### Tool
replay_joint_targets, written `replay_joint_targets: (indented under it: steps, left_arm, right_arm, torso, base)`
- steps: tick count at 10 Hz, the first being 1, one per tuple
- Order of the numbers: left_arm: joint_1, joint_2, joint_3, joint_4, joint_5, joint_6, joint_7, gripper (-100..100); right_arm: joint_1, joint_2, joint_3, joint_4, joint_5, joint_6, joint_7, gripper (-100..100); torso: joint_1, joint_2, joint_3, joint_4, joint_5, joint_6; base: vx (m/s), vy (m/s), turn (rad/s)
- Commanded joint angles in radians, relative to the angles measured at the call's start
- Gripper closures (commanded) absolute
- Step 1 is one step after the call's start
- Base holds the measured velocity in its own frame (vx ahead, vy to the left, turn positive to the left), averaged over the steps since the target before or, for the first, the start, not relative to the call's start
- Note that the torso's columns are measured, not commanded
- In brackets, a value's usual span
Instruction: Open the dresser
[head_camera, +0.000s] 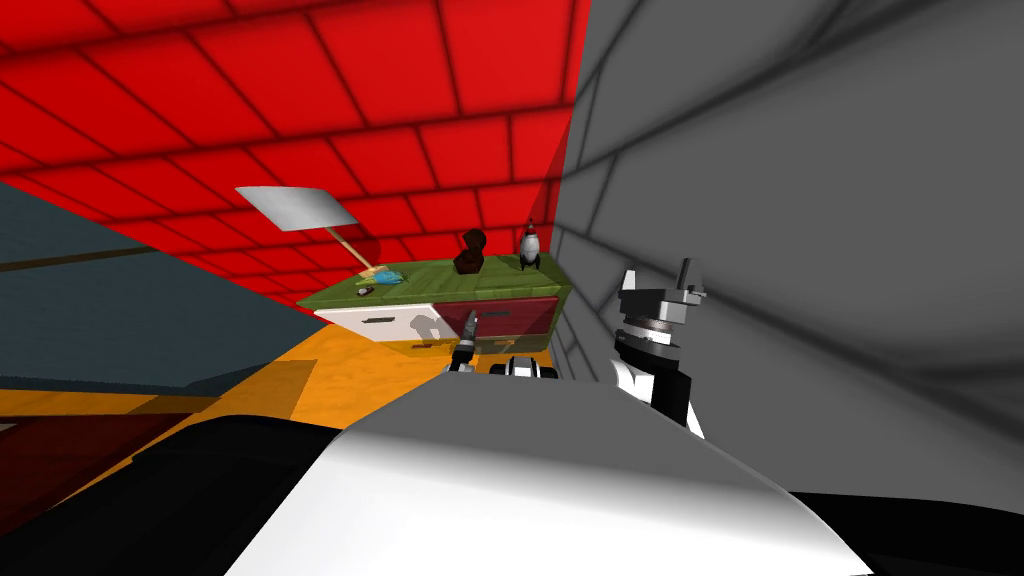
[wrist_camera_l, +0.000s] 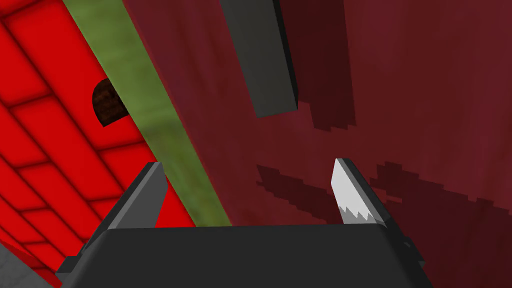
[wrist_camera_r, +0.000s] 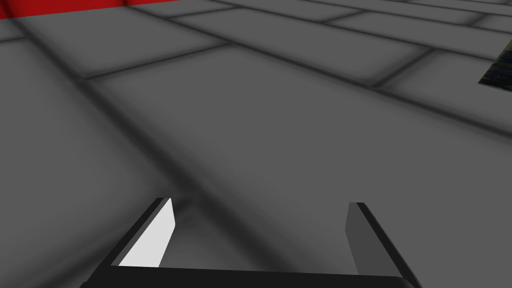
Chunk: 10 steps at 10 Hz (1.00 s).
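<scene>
Two arms, but the left gripper (wrist_camera_l: 247, 162) is the nearer one. It's at the dresser (head_camera: 500, 283) in the corner, w/ the dark red drawer front (wrist_camera_l: 400, 100) close ahead. Fingers are spread wide, nothing between them. The grey handle (wrist_camera_l: 260, 55) lies just beyond the tips, approx. in line w/ the gap, its long axis crosswise to the line between the tips. So probably a fwd reach would straddle it. Right gripper (head_camera: 660, 285) is up by the grey wall, also wide, well apart.
</scene>
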<state>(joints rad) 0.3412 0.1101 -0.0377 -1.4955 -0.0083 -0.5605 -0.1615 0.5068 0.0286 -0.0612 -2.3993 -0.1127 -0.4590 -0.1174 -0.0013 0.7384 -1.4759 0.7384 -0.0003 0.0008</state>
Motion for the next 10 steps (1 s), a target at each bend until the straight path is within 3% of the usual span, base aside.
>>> replay_joint_targets:
  steps: [1, 4, 6, 7, 10]
  left_arm:
    - [-0.017, -0.033, -0.007, 0.064, -0.007, -0.003, -0.001, -100]
    - [-0.029, -0.091, -0.012, 0.115, -0.012, -0.004, -0.001, -100]
    - [-0.028, -0.08, -0.012, 0.108, -0.012, -0.005, -0.003, -100]
    - [-0.028, -0.08, -0.012, 0.107, -0.012, -0.005, -0.003, 100]
    - [-0.006, -0.08, -0.023, 0.086, -0.011, -0.003, 0.003, 100]
  right_arm:
    - [0.001, 0.0, 0.003, 0.002, 0.0, 0.001, -0.001, 0]
    - [0.002, -0.002, 0.014, 0.006, 0.002, 0.004, -0.003, 0]
    - [0.001, -0.003, 0.022, 0.006, 0.003, 0.005, -0.005, 0]
    - [0.0, -0.004, 0.023, 0.005, 0.003, 0.005, -0.005, 0]
    - [-0.003, -0.004, 0.027, 0.004, 0.004, 0.004, -0.006, 0]
  torso:
    - [-0.003, 0.0, -0.001, 0.001, -0.001, 0.002]
    - [-0.011, 0.0, -0.001, 0.001, -0.003, 0.004]
    - [-0.01, 0.0, 0.0, 0.0, -0.004, 0.004]
    - [-0.008, 0.0, 0.0, 0.0, -0.003, 0.003]
    - [-0.003, 0.008, 0.006, 0.002, -0.001, 0.001]
  base:
    - [-0.005, -0.035, -0.016]
    - [-0.01, -0.033, -0.003]
    - [-0.004, 0.006, 0.025]
    - [0.001, 0.011, 0.015]
    - [-0.172, -0.003, 0.021]
